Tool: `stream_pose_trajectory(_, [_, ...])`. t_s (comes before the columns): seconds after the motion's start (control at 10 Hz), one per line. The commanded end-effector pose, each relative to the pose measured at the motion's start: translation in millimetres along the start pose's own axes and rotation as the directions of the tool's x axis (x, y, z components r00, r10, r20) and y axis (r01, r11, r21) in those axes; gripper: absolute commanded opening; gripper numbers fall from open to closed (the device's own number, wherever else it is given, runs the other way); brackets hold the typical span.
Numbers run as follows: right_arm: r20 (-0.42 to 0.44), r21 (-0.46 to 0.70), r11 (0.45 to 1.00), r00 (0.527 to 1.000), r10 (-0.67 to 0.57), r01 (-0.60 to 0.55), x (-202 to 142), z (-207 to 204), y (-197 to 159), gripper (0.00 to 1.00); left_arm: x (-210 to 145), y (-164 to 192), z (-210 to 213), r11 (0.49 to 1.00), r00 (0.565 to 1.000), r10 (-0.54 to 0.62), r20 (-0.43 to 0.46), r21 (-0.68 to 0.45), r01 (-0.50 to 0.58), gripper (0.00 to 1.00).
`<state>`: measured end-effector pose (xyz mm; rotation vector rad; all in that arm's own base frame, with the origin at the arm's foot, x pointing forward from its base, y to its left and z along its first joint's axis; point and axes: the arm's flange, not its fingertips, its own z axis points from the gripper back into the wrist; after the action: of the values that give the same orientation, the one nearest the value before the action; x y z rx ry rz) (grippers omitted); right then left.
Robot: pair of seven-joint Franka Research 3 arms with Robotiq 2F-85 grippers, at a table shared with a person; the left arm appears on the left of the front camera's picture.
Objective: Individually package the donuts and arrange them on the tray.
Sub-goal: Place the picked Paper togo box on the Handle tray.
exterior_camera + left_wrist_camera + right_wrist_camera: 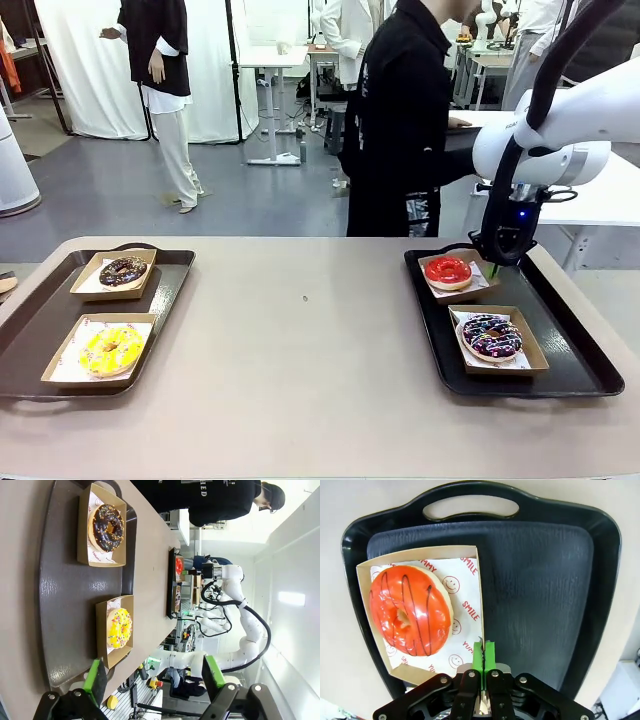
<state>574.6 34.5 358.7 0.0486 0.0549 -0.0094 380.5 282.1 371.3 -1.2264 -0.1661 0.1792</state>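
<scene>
Nearest the front camera, bare beige tabletop (310, 380) with rounded corners, 1 small dark speck near its middle. 2 trays on it, well apart. Dark brown plastic tray (30, 340) at the left end carries 2 square brown cardboard boxes with printed paper liners: yellow-glazed ring donut (110, 349) in the near box (60, 370), dark chocolate ring donut (123, 271) with sprinkles in the far box (95, 272). Black plastic tray (580, 360) with handle cutouts at the right end, also 2 boxes: dark purple ring donut (491, 337) with light sprinkles in the near one, glossy red ring donut (448, 271) with dark stripes in the far one (479, 587).

Right gripper (492, 270) hangs at the far box's right edge; in the right wrist view its green pads are clenched on the thin box wall. Left gripper (155, 677) spread wide and released, off to the left of the brown tray, holding nothing.

Room: grey floor, white curtain and white desks behind, person in black clothing (400, 130) standing at the far side of the table, another person farther back left.
</scene>
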Motion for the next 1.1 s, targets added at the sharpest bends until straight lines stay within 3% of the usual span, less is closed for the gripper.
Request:
stream_pose_trajectory(0.0, [0.034, 0.026, 1.000, 0.999, 0.005, -0.006, -2.9, -4.6, -0.5, 0.01, -2.9, -3.3, 0.6, 1.000, 1.000, -0.005, -0.001, 0.003, 0.005, 1.00])
stream_pose_trajectory(0.1, [0.046, 0.021, 1.000, 0.999, 0.008, -0.009, -4.6, -1.4, 0.4, 0.61, -2.9, -3.3, 0.6, 1.000, 1.000, -0.005, -0.001, 0.003, 0.005, 1.00])
stream_pose_trajectory(0.2, [0.051, 0.020, 1.000, 0.999, 0.008, -0.009, -6.4, 1.5, 0.8, 0.61, -2.9, -3.3, 0.6, 1.000, 1.000, -0.005, -0.001, 0.003, 0.005, 1.00])
stream_pose_trajectory(0.3, [0.052, 0.019, 1.000, 0.999, 0.006, -0.007, -7.6, 3.0, 1.3, 1.00, -2.9, -3.3, 0.6, 1.000, 1.000, -0.005, -0.001, 0.003, 0.005, 1.00])
stream_pose_trajectory(0.4, [0.054, 0.020, 1.000, 0.999, 0.004, -0.005, -7.9, 4.1, 1.4, 0.65, -2.9, -3.3, 0.6, 1.000, 1.000, -0.005, -0.001, 0.003, 0.005, 1.00])
stream_pose_trajectory(0.5, [0.054, 0.023, 1.000, 0.999, 0.003, -0.004, -8.5, 5.0, 1.4, 1.00, -2.9, -3.3, 0.6, 1.000, 1.000, -0.005, -0.001, 0.003, 0.005, 1.00])
stream_pose_trajectory(1.0, [0.061, 0.076, 0.997, 0.998, -0.014, 0.009, -22.3, 20.3, -11.3, 1.00, -2.9, -3.3, 0.6, 1.000, 1.000, -0.005, -0.001, 0.003, 0.005, 1.00])
